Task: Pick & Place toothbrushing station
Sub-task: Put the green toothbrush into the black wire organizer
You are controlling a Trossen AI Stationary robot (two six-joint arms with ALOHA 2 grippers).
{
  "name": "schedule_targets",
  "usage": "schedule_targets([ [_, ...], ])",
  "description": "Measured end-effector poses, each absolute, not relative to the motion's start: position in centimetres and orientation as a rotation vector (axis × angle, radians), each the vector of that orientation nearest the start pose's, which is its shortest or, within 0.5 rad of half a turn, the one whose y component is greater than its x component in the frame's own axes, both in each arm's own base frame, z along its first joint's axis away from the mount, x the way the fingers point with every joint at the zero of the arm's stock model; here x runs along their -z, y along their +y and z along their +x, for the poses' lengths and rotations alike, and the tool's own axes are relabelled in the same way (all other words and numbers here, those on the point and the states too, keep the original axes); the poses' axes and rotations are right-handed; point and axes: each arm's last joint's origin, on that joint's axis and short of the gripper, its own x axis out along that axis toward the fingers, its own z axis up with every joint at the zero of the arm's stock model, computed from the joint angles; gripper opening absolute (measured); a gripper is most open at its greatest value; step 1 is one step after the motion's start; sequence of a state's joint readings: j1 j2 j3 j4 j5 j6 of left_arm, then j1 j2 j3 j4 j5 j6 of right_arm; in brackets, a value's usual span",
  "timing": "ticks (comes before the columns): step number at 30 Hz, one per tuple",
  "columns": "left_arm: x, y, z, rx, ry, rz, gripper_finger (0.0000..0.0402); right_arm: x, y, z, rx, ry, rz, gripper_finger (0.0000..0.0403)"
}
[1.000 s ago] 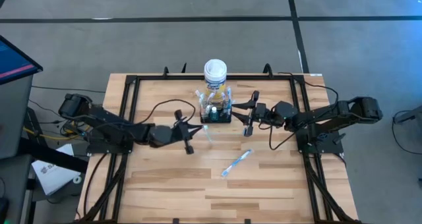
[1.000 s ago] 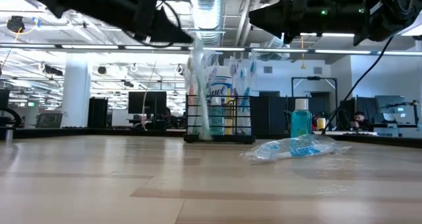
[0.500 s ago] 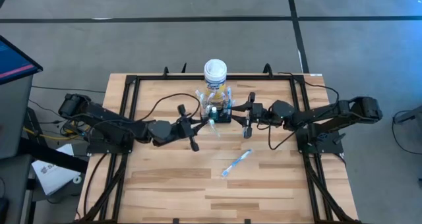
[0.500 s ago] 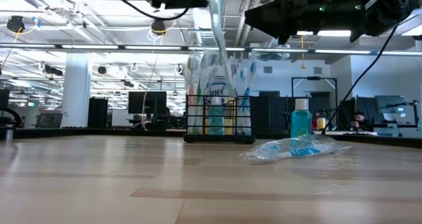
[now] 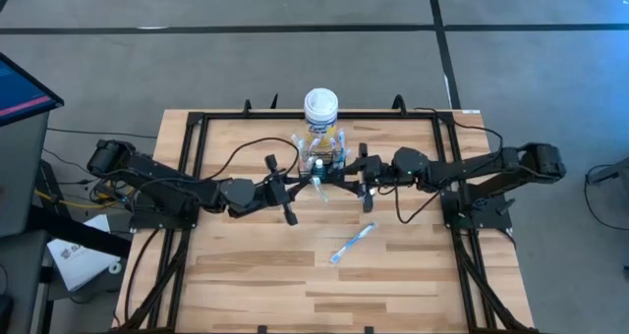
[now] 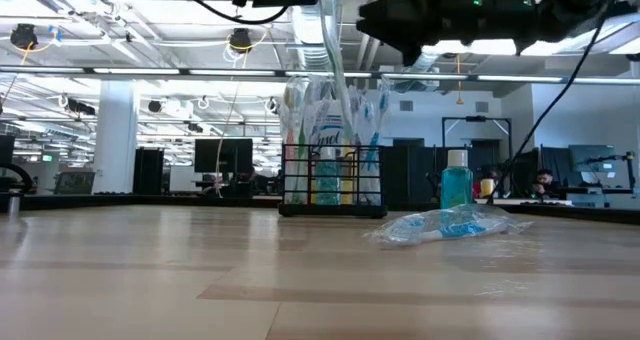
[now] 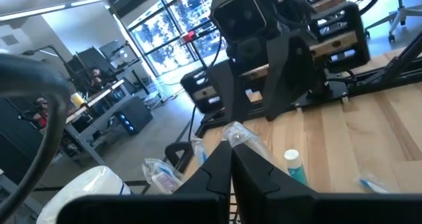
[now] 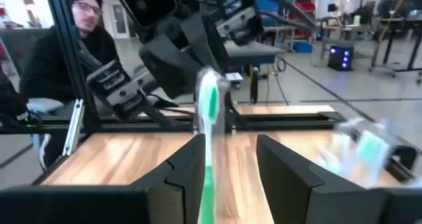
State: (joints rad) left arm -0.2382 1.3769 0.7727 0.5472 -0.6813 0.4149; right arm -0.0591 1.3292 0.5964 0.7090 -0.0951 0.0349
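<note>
Pale wooden table (image 5: 246, 275) amid open-plan office

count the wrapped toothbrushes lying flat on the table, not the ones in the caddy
1. A wrapped toothbrush lies flat on the wood nearer the table's front edge than the black mesh caddy. Others may be hidden under the arms.

The light wooden plank bench (image 5: 246, 275) carries the toothbrushing station (image 5: 321, 166) toward its far edge, touching a white-lidded yellow canister (image 5: 320, 109) behind it. A plastic-wrapped toothbrush (image 5: 352, 244) lies nearer the middle.
</note>
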Motion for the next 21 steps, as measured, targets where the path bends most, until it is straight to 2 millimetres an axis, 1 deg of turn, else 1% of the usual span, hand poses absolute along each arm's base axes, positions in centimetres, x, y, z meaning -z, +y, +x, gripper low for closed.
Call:
schedule_targets([
  [3, -26.7, -5.2, 29.1, -0.426, 0.145, 0.434, 0.0, -23.3, -1.3, 28.3, -0.055, 0.061, 0.041, 0.0127],
  [5, -26.7, -5.2, 29.1, -0.424, 0.153, 0.439, 0.0, -23.7, -1.4, 29.4, -0.07, 0.045, 0.04, 0.0127],
  [11, -26.5, -5.2, 29.1, -0.431, 0.168, 0.445, 0.0, -23.4, -1.4, 31.4, -0.099, 0.133, 0.053, 0.0127],
  [15, -26.5, -5.2, 29.1, -0.43, 0.176, 0.448, 0.0, -23.2, -1.5, 32.8, -0.098, 0.156, 0.054, 0.0127],
  [17, -26.4, -5.2, 29.1, -0.43, 0.179, 0.45, 0.0, -22.9, -1.5, 33.3, -0.098, 0.173, 0.056, 0.0127],
  [21, -26.3, -5.2, 29.1, -0.427, 0.19, 0.453, 0.0, -23.3, -1.5, 34.0, -0.098, 0.174, 0.056, 0.0127],
])
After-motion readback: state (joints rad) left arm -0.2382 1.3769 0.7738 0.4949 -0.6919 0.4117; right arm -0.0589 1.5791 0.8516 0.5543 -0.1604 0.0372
